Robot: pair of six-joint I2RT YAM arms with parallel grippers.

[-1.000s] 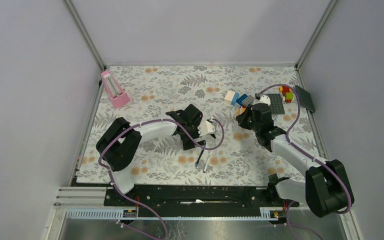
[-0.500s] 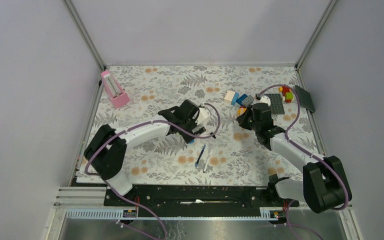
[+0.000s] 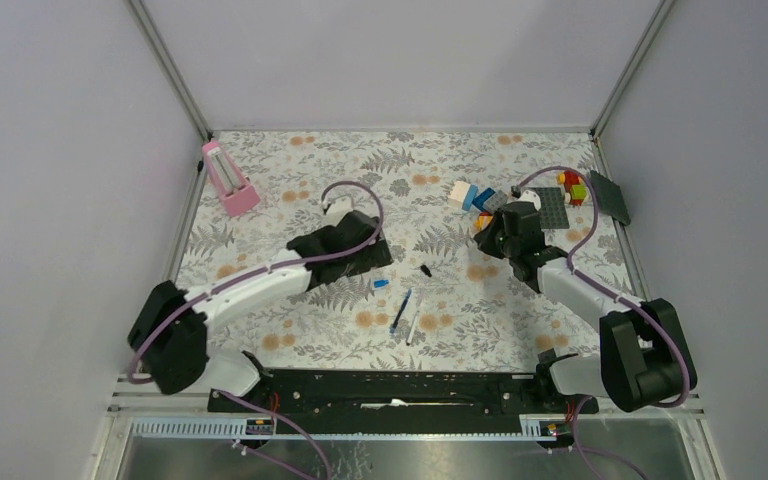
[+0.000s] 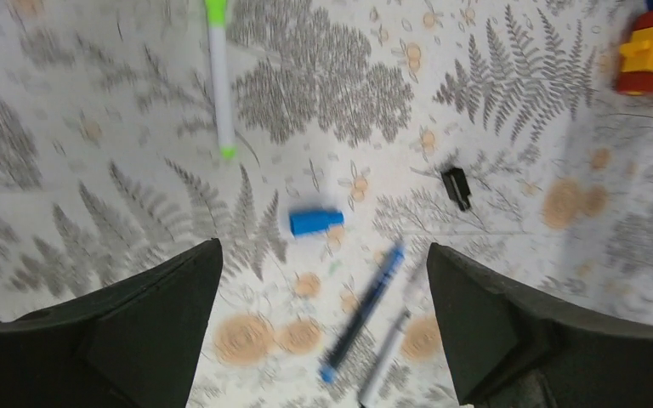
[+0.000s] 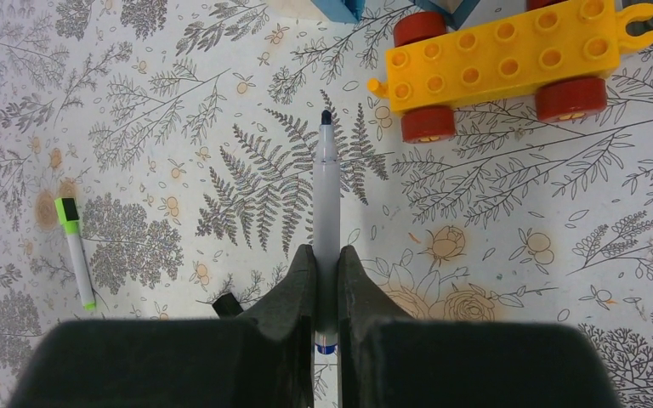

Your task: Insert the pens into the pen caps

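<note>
A: Left gripper (image 4: 323, 246)?
B: Hanging with jaws spread wide, gripping nothing. The light blue cap (image 4: 315, 222) is lying near frame centre between the fingers, with the black cap (image 4: 456, 187) right of it. The dark blue pen (image 4: 361, 312) and the loose white pen (image 4: 384, 357) are lying side by side at lower centre.
A: Right gripper (image 5: 326, 255)?
B: Clamping the uncapped white pen (image 5: 326, 195), its tip pointing up-frame, near the yellow brick car (image 5: 502, 64).

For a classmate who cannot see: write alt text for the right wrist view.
Closed jaws pinch a white pen, its black tip pointing away over fern-print cloth. A yellow wheeled brick sits upper right; a green-ended pen lies left.
</note>
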